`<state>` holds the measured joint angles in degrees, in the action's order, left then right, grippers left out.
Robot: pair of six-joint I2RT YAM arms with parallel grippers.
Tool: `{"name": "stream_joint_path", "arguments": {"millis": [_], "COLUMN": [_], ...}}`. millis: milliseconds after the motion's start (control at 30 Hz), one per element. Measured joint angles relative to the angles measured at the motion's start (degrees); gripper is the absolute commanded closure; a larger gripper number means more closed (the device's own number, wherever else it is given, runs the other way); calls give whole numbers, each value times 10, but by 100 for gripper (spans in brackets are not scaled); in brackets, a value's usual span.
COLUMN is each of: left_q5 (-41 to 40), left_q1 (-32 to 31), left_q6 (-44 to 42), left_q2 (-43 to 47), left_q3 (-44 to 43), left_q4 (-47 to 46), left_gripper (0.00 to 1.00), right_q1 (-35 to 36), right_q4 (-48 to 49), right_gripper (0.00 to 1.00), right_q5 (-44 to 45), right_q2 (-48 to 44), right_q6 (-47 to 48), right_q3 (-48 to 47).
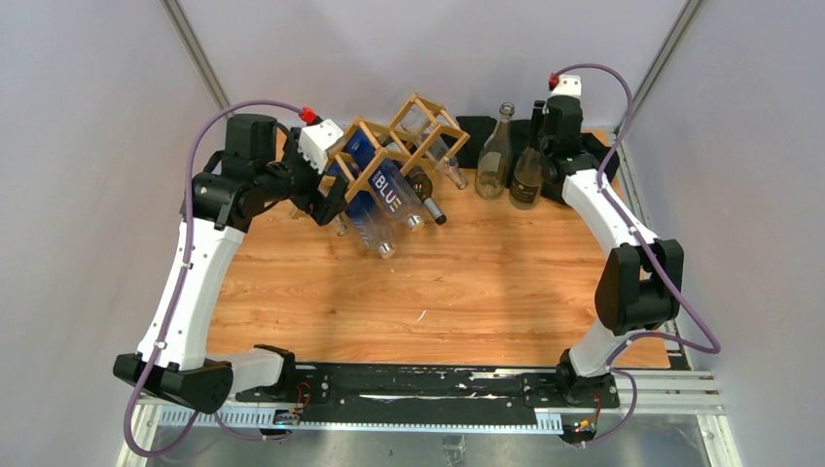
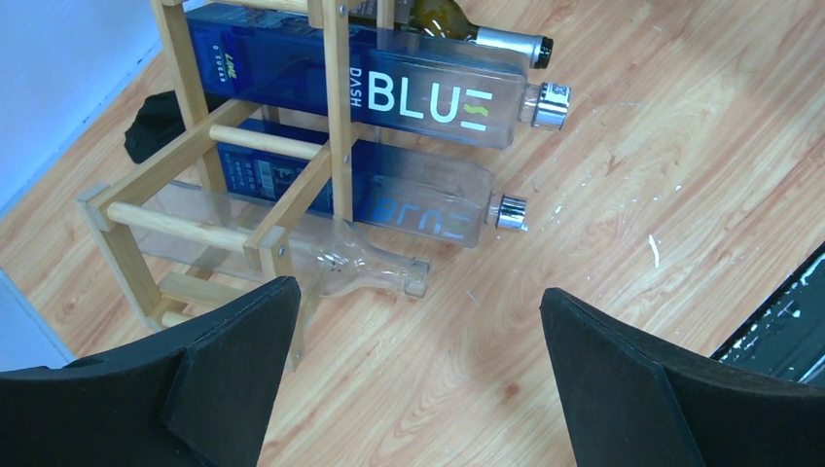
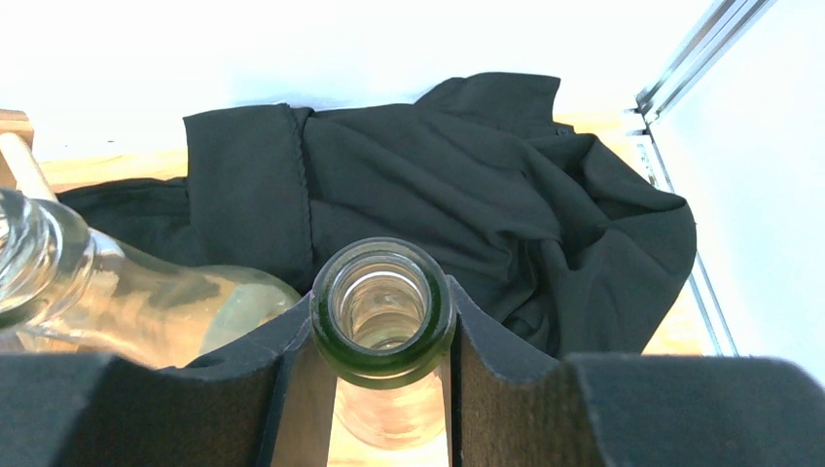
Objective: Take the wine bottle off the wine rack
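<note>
The light-wood wine rack [image 1: 413, 131] [image 2: 195, 156] stands at the back middle of the table. A pale green wine bottle [image 1: 527, 177] [image 3: 382, 309] is upright to the right of the rack, beside a clear bottle [image 1: 494, 156] [image 3: 117, 292]. My right gripper [image 1: 545, 144] [image 3: 382, 326] is shut on the green bottle's neck just under its open mouth. My left gripper [image 1: 329, 193] [image 2: 418, 292] hangs open at the rack's left end, above bare wood. In the rack lie two blue "BLUE" bottles [image 2: 418, 92], two clear bottles [image 2: 360, 268] and a dark one [image 2: 467, 29].
A crumpled black cloth [image 1: 479, 126] [image 3: 438, 185] lies behind the two standing bottles by the back wall. A metal rail [image 3: 696, 58] runs along the table's right edge. Bottle necks stick out of the rack toward the front.
</note>
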<state>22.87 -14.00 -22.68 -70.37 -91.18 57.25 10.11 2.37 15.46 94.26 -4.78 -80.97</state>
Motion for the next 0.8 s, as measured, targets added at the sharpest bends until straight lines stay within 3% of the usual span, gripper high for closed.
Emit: {"name": "stream_joint_path", "arguments": {"millis": [133,200,267,333,367,800], "left_q5": [-1,-3,-5,-6,-6,-2], "left_q1": [0,0,0,0,0,2], "left_q6": [0,1,2,2,3,2], "left_q2": [0,0,0,0,0,0], "left_q3": [0,0,0,0,0,0], "left_q4": [0,0,0,0,0,14], "left_gripper": [0,0,0,0,0,0], "right_q1": [0,0,0,0,0,0], "right_q4": [20,25,31,45,49,59], "right_gripper": [99,88,68,27,15,7], "right_q5": [4,4,4,4,3,-38], "right_q2": [9,10,10,9,8,-83], "right_q6": [4,4,4,4,4,-15], "right_q3": [0,0,3,11,14,17]}}
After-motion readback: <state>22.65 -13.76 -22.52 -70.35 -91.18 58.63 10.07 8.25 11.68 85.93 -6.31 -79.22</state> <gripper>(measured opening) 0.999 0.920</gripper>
